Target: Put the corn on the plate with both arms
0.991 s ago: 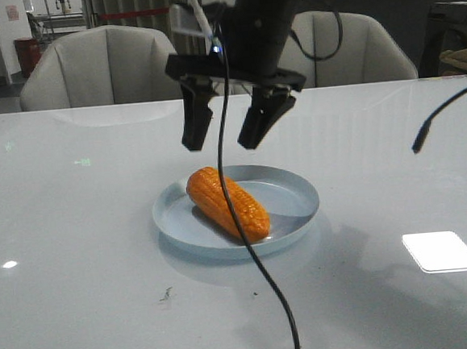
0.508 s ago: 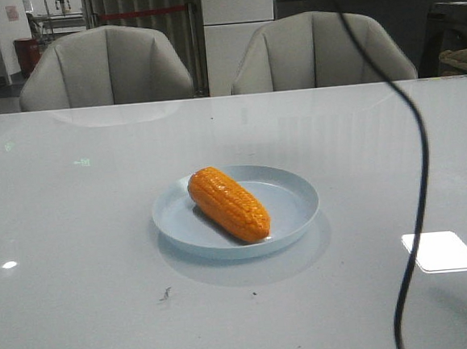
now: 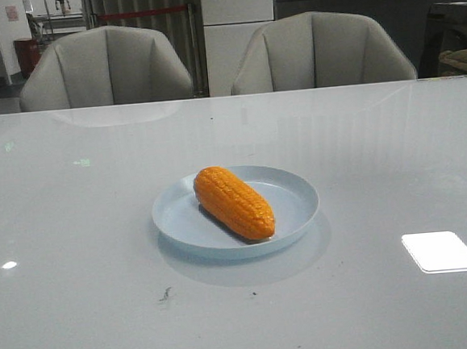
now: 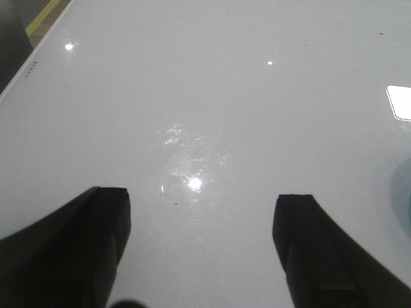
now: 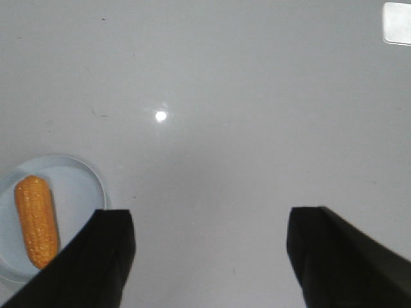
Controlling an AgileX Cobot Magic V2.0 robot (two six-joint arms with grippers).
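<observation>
The orange-yellow corn [image 3: 233, 203] lies on its side in the pale blue plate [image 3: 291, 192] at the middle of the table, its tapered end toward the front right. In the right wrist view the corn [image 5: 36, 220] and the plate [image 5: 83, 174] show small, beside one finger. My right gripper [image 5: 209, 221] is open and empty, high above bare table next to the plate. My left gripper [image 4: 202, 208] is open and empty over bare table; a pale blue edge shows at the border of that view. Neither gripper shows in the front view.
The table [image 3: 73, 195] is white and glossy with lamp reflections [image 3: 440, 251]. Two grey chairs [image 3: 105, 67] stand behind its far edge. A small dark mark [image 3: 165, 293] lies near the front left of the plate.
The arm and its open gripper that hung above the plate have lifted out of the front view, and the dangling cable is gone too. The corn shifted slightly on the plate.
</observation>
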